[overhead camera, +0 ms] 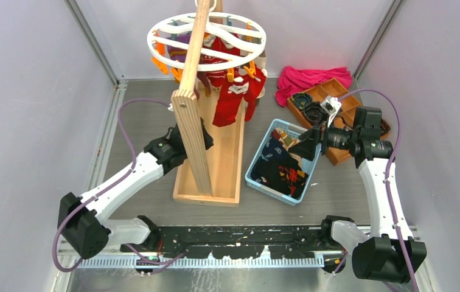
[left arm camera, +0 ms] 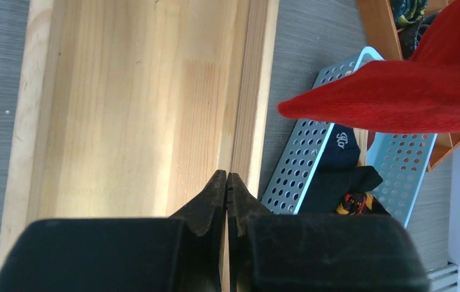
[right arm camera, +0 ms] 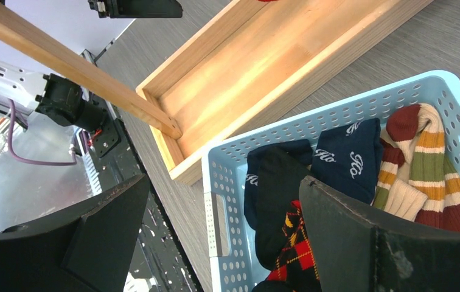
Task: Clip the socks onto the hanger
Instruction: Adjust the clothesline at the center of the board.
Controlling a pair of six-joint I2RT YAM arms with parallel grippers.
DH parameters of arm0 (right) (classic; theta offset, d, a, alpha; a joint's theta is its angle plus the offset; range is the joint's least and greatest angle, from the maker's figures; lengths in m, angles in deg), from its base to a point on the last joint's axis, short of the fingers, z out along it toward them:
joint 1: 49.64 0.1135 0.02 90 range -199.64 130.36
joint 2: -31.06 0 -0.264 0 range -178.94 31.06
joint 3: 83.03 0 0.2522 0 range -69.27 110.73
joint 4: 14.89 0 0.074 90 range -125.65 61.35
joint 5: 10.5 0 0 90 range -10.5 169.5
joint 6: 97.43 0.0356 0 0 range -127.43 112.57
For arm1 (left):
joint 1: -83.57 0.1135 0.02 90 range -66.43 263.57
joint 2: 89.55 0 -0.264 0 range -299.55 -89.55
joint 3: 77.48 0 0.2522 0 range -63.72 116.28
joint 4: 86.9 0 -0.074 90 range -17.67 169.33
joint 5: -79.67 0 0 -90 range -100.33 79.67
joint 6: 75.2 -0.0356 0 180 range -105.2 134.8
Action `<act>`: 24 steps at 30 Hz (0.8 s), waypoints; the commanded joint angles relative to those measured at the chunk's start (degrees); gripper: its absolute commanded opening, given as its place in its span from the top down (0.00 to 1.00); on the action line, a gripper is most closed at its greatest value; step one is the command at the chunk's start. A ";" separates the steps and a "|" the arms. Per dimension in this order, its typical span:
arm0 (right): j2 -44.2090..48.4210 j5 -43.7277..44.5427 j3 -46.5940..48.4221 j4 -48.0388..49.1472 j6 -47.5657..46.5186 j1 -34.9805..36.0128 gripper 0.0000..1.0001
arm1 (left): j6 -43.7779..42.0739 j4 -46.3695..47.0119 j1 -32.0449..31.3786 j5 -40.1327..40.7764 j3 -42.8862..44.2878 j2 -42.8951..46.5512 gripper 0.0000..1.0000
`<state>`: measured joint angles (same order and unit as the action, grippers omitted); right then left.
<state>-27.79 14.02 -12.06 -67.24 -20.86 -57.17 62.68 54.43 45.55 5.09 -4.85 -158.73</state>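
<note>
A white round hanger [overhead camera: 206, 36] with orange clips tops a wooden pole, and red socks [overhead camera: 235, 97] hang clipped under it. My left gripper [left arm camera: 226, 176] is shut on nothing, well above the wooden base tray [left arm camera: 130, 103]; a red sock [left arm camera: 392, 97] dangles just right of it. From above, the left gripper [overhead camera: 205, 137] is partly hidden behind the pole. My right gripper [right arm camera: 224, 188] hangs open above the blue basket [right arm camera: 215, 182], which holds a navy sock [right arm camera: 346, 161], a black sock [right arm camera: 276, 194], a striped sock [right arm camera: 422, 164] and an argyle sock [right arm camera: 297, 255].
The slanted wooden pole [overhead camera: 192, 91] rises from the base tray [overhead camera: 221, 164] between the arms. A pink cloth [overhead camera: 313, 79] and a brown compartment box [overhead camera: 337, 100] lie at the back right, behind the blue basket [overhead camera: 261, 176].
</note>
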 commanded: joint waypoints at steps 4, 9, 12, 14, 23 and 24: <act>1.46 1.49 1.78 1.82 0.60 -0.71 0.00 | 1.50 9.05 -7.37 8.16 7.49 -5.48 0.97; 1.61 1.54 1.76 1.85 0.67 -1.40 0.00 | 1.17 11.98 -10.81 7.86 10.73 -11.39 0.97; 1.77 0.96 1.68 1.85 0.48 -2.19 0.00 | 0.97 14.12 -11.45 7.04 12.31 -14.61 0.97; 1.75 0.59 1.59 1.61 0.08 -2.62 0.00 | 0.13 14.74 -11.46 7.62 13.54 -16.18 0.96; 1.41 3.26 2.16 -11.20 -16.45 -2.94 0.00 | -7.42 11.55 -6.76 13.66 8.18 -7.06 0.89; 1.05 4.21 2.31 -14.88 -21.10 -2.85 0.00 | -8.29 11.49 -6.16 13.67 6.71 -4.15 0.88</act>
<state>-27.20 16.52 -11.75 -72.16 -28.42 -59.90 58.63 64.79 36.77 14.43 5.01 -172.46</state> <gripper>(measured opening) 0.995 0.110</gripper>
